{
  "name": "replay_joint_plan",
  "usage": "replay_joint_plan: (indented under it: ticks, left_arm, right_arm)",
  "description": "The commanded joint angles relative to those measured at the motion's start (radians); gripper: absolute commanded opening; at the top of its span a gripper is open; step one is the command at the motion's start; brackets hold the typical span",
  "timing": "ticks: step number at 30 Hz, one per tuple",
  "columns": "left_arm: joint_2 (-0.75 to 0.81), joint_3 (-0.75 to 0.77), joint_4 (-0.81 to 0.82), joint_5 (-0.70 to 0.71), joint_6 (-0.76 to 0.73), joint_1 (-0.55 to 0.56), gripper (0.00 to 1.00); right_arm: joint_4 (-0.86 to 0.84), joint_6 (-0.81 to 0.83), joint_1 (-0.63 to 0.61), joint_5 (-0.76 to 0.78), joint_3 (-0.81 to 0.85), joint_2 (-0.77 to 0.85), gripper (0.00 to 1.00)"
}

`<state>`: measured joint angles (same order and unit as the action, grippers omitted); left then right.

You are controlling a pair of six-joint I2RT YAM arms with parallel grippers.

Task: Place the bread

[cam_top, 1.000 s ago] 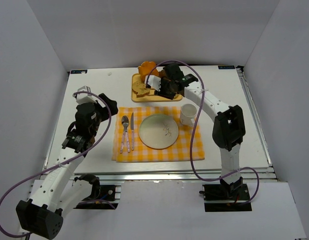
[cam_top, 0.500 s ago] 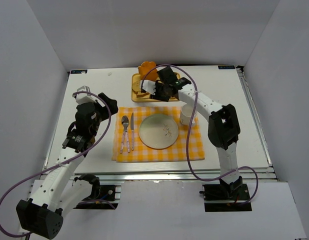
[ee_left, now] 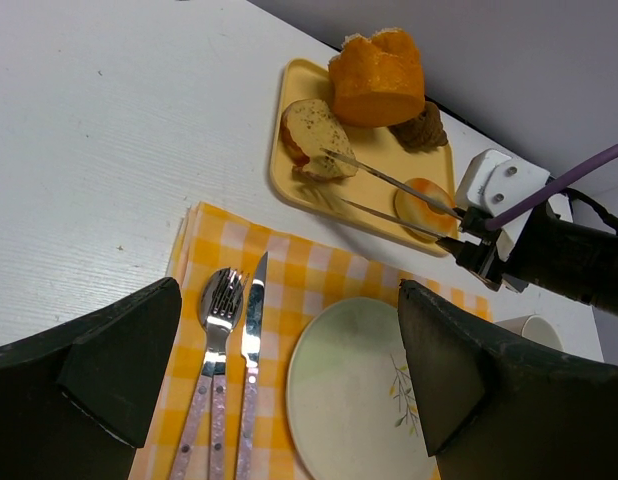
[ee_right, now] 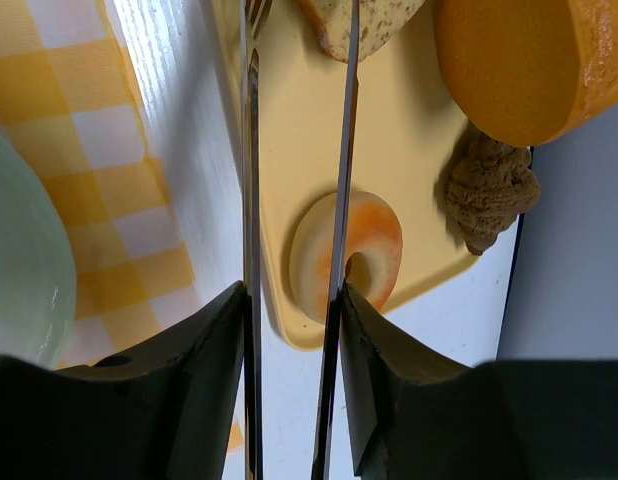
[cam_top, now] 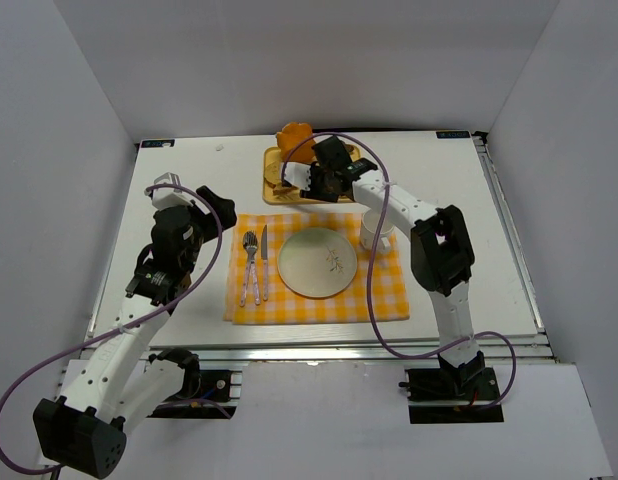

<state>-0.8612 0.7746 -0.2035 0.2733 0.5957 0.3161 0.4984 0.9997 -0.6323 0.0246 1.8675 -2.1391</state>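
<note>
The bread [ee_left: 314, 135], a speckled tan slice, lies at the left end of the yellow tray [ee_left: 374, 160], also seen in the top view as the bread [cam_top: 282, 176]. My right gripper [cam_top: 325, 178] is shut on a pair of thin metal tongs [ee_left: 389, 195] that reach left across the tray. One tong arm lies over the slice, the other runs along its near edge. In the right wrist view the right gripper [ee_right: 294, 300] clasps both tong arms [ee_right: 341, 150], with the bread [ee_right: 374, 25] at their far end. My left gripper [ee_left: 289, 345] hangs open just left of the placemat.
An orange loaf [ee_left: 377, 78], a brown lump [ee_left: 419, 130] and a ring donut [ee_left: 421, 205] share the tray. A pale plate [cam_top: 317, 262], fork [cam_top: 249, 265] and knife [cam_top: 262, 262] sit on the yellow checked placemat [cam_top: 379, 295]. A white cup [cam_top: 376, 232] stands right of the plate.
My right gripper has moved left along the tray, bringing the tong tips to the bread slice. The left arm has stayed still.
</note>
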Motion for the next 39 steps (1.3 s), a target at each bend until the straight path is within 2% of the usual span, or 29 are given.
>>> replay_joint_plan:
  ticks: [1, 8, 11, 17, 29, 33, 39]
  left_arm:
    - [0.01, 0.003, 0.012, 0.004, 0.004, -0.006, 0.98]
    - [0.008, 0.0, 0.019, 0.001, 0.009, -0.008, 0.98]
    - [0.005, 0.002, 0.024, -0.003, 0.012, -0.008, 0.98]
    - [0.004, -0.001, 0.03, -0.008, 0.013, -0.008, 0.98]
    - [0.005, -0.008, 0.041, -0.013, 0.021, -0.008, 0.98]
    - [0.01, -0.009, 0.042, -0.013, 0.024, -0.009, 0.98]
    - [0.019, -0.018, 0.046, -0.013, 0.026, -0.009, 0.98]
  right_arm:
    - [-0.046, 0.014, -0.001, 0.023, -0.001, -0.008, 0.45]
    - [-0.047, 0.031, -0.001, 0.035, -0.004, -0.022, 0.4]
    - [-0.041, 0.034, -0.001, 0.032, -0.01, -0.018, 0.26]
    - [-0.024, 0.025, -0.001, -0.014, -0.048, 0.037, 0.12]
    - [-0.023, -0.071, 0.0, -0.158, -0.129, 0.234, 0.07]
    - [-0.011, -0.09, 0.0, -0.19, -0.211, 0.341, 0.07]
    - [0.038, -0.076, 0.0, -0.238, -0.457, 0.566, 0.07]
